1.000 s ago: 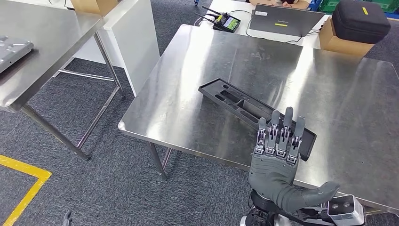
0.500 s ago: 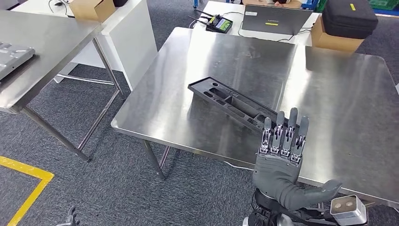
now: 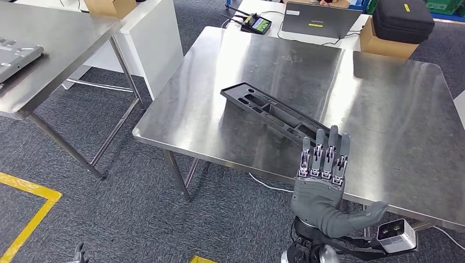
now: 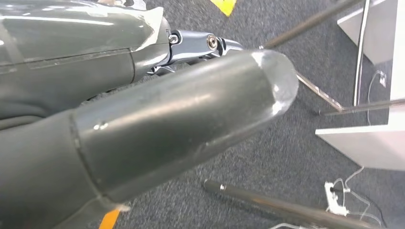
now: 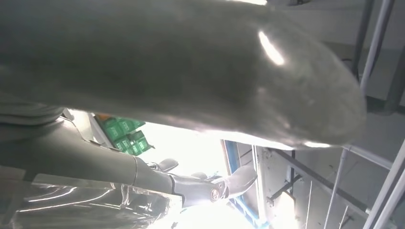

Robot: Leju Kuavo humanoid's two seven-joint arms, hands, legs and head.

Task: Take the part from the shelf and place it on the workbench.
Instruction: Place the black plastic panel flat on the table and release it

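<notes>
The part, a long black moulded tray (image 3: pixel 268 112), lies flat and slantwise on the steel workbench (image 3: pixel 384 120), with nothing holding it. In the head view my right hand (image 3: pixel 321 181) is raised before the bench's front edge, fingers straight and together, thumb out to the side, palm empty. Its fingertips overlap the tray's near end in the picture; I cannot tell if they touch it. The right wrist view shows the thick thumb (image 5: pixel 191 71) close up. My left hand (image 3: pixel 80 254) hangs low at the bottom left, over the carpet, its thumb (image 4: pixel 143 129) extended with nothing in it.
A second steel table (image 3: pixel 49 49) at the left carries a grey metal piece (image 3: pixel 19 55), beside a white cabinet (image 3: pixel 159 38). Behind the workbench are a laptop (image 3: pixel 318 19), a controller (image 3: pixel 255 24) and a black case (image 3: pixel 406 19) on a cardboard box. Yellow tape (image 3: pixel 27 213) marks the floor.
The whole picture has shifted, so the camera moved. My right hand stays raised and empty, at about the same height in the picture. The tray lies in the same spot on the bench.
</notes>
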